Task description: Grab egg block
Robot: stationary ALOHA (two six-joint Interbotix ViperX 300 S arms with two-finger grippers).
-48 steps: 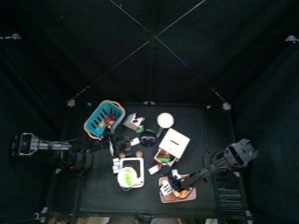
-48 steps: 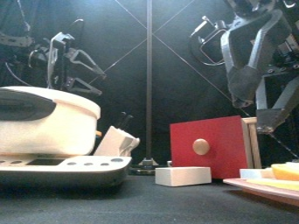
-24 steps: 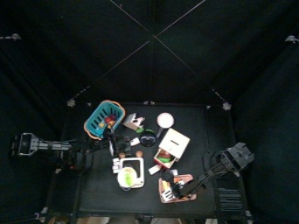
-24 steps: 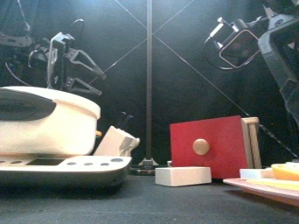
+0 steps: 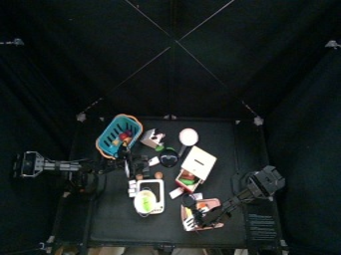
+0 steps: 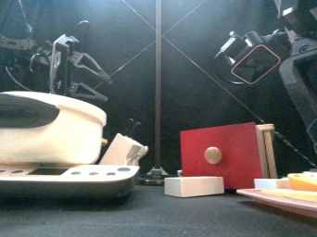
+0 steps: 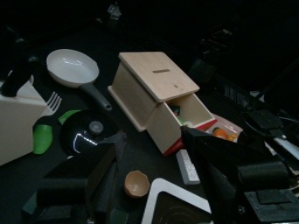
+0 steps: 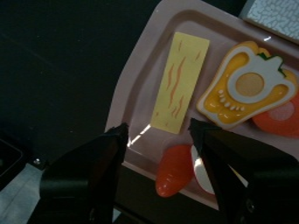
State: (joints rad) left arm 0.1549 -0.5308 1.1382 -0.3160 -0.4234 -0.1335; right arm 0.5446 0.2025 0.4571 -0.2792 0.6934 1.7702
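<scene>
The egg block point(image 8: 243, 87), a yellow pepper-shaped slice with a white round centre, lies on a pink tray point(image 8: 140, 96) beside a yellow strip point(image 8: 177, 79) and red pieces point(image 8: 176, 166). My right gripper point(image 8: 158, 162) hovers above the tray, open, with nothing between its jaws; the egg block is off to one side of them. From above, the right gripper point(image 5: 202, 210) is over the tray point(image 5: 194, 224) at the table's front right. The left gripper point(image 7: 152, 166) rests open at the table's left point(image 5: 96, 169).
A wooden box with a red drawer point(image 7: 158, 87) stands mid-table, a white frying pan point(image 7: 70, 68) beside it. A blue basket point(image 5: 118, 134) sits at the back left. Near the front are a white appliance point(image 6: 50, 130) and a small white block point(image 6: 195, 186).
The right arm has lowered its gripper toward the pink tray. Its jaws stayed open. The left arm has not moved.
</scene>
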